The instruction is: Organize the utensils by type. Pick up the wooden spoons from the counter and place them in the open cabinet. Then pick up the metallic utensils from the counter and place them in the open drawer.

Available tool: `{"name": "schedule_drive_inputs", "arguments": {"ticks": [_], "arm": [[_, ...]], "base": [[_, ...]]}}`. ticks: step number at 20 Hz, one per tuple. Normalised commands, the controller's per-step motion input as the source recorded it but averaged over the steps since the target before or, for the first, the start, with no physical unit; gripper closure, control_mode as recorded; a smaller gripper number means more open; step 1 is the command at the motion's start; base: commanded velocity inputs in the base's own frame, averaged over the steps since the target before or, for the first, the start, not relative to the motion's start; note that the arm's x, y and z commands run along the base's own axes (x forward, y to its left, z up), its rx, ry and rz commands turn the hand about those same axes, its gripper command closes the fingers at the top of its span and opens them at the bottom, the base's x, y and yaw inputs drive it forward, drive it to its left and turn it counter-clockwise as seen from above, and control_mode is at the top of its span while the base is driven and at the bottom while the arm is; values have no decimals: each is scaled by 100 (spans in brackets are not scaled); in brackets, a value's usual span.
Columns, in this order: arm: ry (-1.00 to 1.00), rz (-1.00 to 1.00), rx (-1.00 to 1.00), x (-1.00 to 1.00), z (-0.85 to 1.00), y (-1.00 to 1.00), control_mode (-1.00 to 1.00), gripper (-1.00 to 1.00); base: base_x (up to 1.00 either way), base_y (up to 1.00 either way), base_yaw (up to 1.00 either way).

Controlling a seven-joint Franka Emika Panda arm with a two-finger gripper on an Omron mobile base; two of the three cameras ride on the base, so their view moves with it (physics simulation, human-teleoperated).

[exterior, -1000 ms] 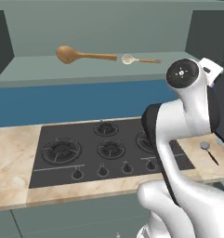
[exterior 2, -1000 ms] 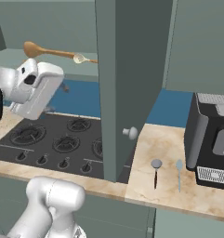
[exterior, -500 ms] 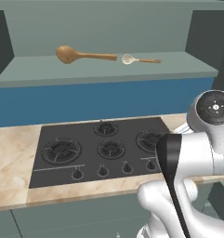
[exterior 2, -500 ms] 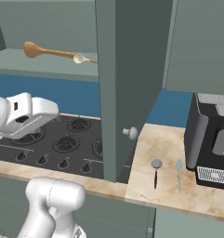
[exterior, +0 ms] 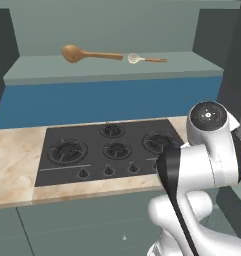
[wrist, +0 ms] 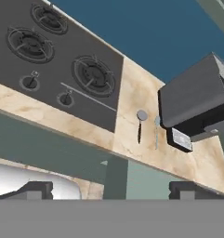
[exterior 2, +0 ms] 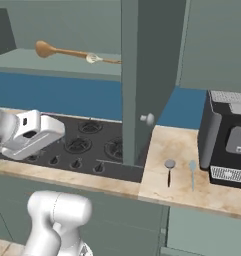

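Both wooden spoons lie on the open cabinet's shelf (exterior: 112, 72): the large orange-brown one (exterior: 87, 53) and, just right of it, the small pale-bowled one (exterior: 144, 59). Two metallic utensils lie side by side on the counter (exterior 2: 162, 150) between the stove and a black appliance: one with a round head and dark handle (exterior 2: 169, 171) and a pale blue-grey spoon (exterior 2: 192, 172). My gripper (wrist: 113, 189) is open and empty, its fingertips (wrist: 36, 188) wide apart. It hangs low before the counter's front edge, well short of both utensils (wrist: 140, 122). I cannot make out the drawer for certain.
The cabinet's tall door (exterior 2: 149, 75) with a round knob (exterior 2: 148, 119) stands open over the stove's right edge. A black stove (exterior: 107, 150) fills the middle of the counter. A black appliance (exterior 2: 229, 140) stands right of the utensils. A darker block (wrist: 115, 179) juts below the counter edge.
The arm has moved down a little in front of the stove, with the gripper still open. The wooden spoons and metal utensils have not moved.
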Motion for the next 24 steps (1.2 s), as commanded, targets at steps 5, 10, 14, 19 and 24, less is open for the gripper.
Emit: {"name": "schedule_drive_inputs", "arguments": {"ticks": [5,10,14,19,24], "arm": [[0,0,0,0,0,0,100,-100],[0,0,0,0,0,0,100,-100],[0,0,0,0,0,0,100,-100],[0,0,0,0,0,0,100,-100],[0,0,0,0,0,0,100,-100]], "base": [[-100,13,0],[-100,19,0],[-89,12,1],[-59,-24,-8],[-29,-79,-3]]}}
